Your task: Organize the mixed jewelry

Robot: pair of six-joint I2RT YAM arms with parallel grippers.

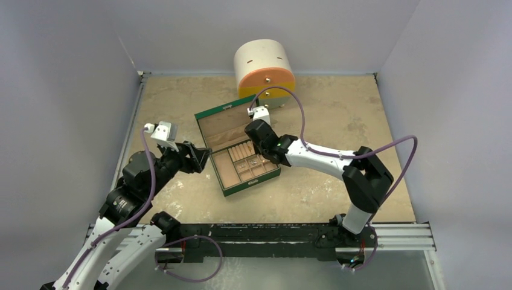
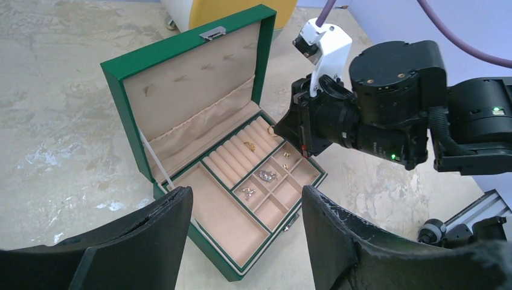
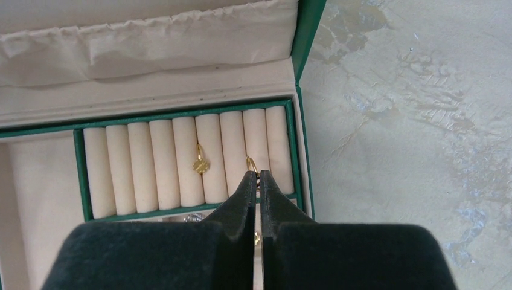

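Observation:
The green box (image 1: 212,112) lies open mid-table, tan-lined. In the right wrist view my right gripper (image 3: 258,176) is shut on a small gold ring (image 3: 250,163), which it holds over the two rightmost ring rolls (image 3: 267,139). A second gold ring (image 3: 200,163) with a clover charm sits between rolls further left. The left wrist view shows silvery pieces (image 2: 266,176) and tiny gold pieces (image 2: 286,154) in the small compartments, and the right gripper (image 2: 275,130) above the box (image 2: 115,66). My left gripper (image 2: 246,199) hangs open to the box's left (image 1: 202,158), holding nothing.
A round white cabinet (image 1: 264,66) with orange and yellow drawers stands behind the box. Grey walls close the table on the left, back and right. A metal rail (image 1: 398,235) runs along the near edge.

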